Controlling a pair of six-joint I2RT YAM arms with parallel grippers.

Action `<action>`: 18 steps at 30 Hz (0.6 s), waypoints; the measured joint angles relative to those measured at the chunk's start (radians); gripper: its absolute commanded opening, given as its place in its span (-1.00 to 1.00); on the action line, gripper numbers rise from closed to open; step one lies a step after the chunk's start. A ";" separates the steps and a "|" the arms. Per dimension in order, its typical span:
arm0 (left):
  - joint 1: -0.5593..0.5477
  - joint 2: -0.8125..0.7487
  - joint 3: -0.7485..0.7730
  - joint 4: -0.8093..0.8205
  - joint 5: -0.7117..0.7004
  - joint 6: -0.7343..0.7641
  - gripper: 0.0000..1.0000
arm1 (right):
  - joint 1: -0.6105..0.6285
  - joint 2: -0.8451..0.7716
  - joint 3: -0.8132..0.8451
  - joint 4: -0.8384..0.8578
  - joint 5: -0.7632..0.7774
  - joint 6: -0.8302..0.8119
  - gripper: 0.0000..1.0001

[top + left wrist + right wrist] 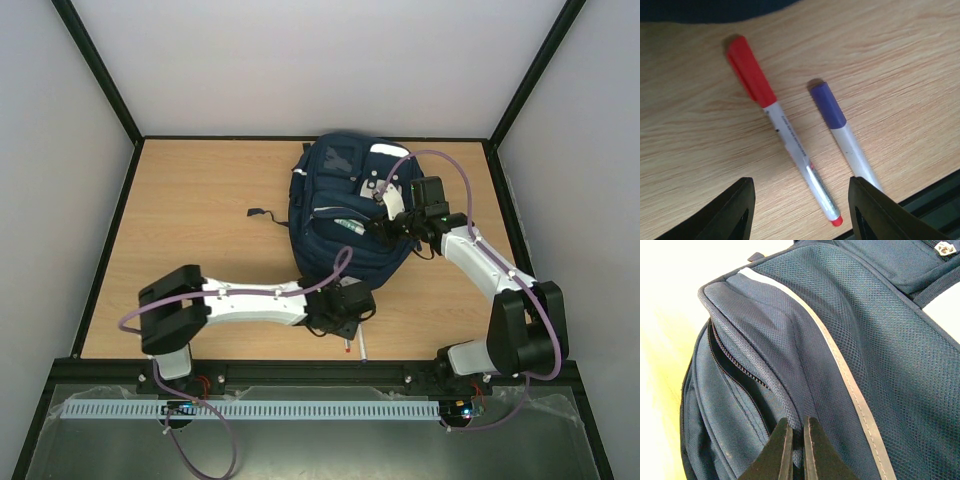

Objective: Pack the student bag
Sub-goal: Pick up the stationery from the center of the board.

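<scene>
The student bag [340,205], navy with white stripes, lies in the middle of the table, and its front pocket is unzipped. My right gripper [388,222] is shut on a fold of the bag's fabric [805,390] beside the open zipper [735,365]. My left gripper [802,212] is open and hovers low over two pens near the table's front edge. The red-capped pen [785,130] lies between its fingers. The blue-capped pen [840,125] lies by the right finger [880,210]. Both pens show faintly in the top view [356,348].
A light-coloured item [348,226] shows in the bag's open pocket. A dark strap [265,216] trails left of the bag. The black frame rail [935,200] runs just past the pens at the table's edge. Grey walls enclose the table.
</scene>
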 measured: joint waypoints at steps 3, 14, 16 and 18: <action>-0.021 0.071 0.048 -0.017 -0.003 -0.002 0.07 | 0.000 0.000 0.000 0.000 0.000 0.000 -0.98; -0.029 0.172 0.097 -0.103 -0.063 0.003 0.02 | 0.000 0.000 0.000 0.000 0.000 0.000 -0.99; -0.029 0.184 0.098 -0.119 -0.075 0.010 0.02 | 0.000 0.000 0.000 -0.001 0.000 0.000 -0.98; -0.028 0.189 0.098 -0.136 -0.086 0.016 0.01 | 0.000 0.000 0.000 -0.001 0.000 0.000 -0.99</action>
